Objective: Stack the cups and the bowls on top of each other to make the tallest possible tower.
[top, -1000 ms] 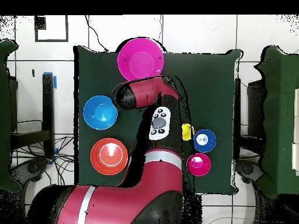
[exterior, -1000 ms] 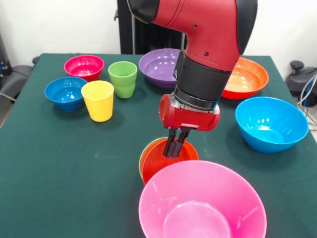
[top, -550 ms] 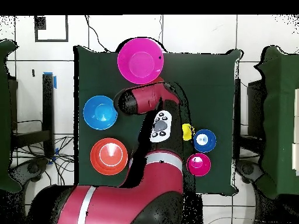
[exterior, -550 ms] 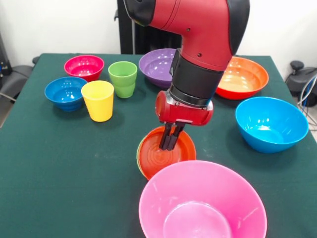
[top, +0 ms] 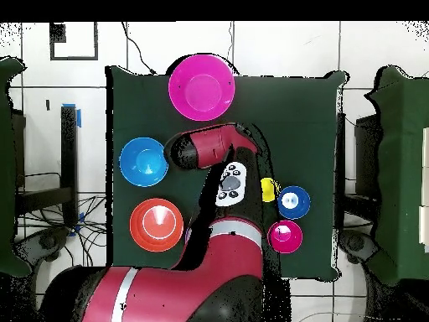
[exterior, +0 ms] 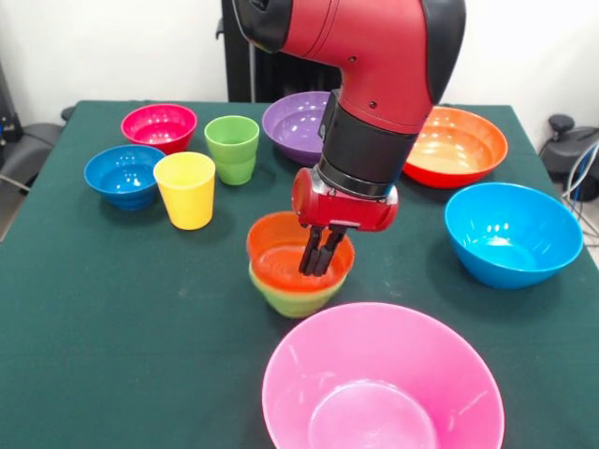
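Grip: my gripper is closed, its fingers down inside the orange-red bowl.
Bowl: it sits nested in the light-green bowl, just behind the pink bowl.
Risk: the rim pinch may slip, or the green bowl drop out.

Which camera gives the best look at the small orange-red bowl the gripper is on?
The front view: the orange-red bowl shows clearly, nested in the light green bowl, with the gripper reaching inside. In the overhead view the arm hides it entirely.
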### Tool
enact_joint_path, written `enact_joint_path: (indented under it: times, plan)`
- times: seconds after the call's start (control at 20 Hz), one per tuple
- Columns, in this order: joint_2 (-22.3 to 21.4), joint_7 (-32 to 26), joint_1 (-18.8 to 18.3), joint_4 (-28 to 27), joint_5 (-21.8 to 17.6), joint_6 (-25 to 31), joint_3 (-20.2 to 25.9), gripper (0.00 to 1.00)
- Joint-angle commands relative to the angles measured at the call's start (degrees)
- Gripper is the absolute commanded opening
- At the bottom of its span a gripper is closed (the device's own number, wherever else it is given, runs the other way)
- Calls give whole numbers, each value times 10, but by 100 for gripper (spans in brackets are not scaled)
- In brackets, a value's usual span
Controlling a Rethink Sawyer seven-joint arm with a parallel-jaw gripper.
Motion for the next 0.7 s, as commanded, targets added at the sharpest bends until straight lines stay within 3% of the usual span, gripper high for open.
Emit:
enact_joint_path:
  times: [0.05,0.35,0.7]
  plan:
    - [-2,-25,-5,43,-30,56,27,0]
    - [-18,-37,-5,58,-36,60,23,0]
    - [-53,-78,-1,69,-41,110,22,0]
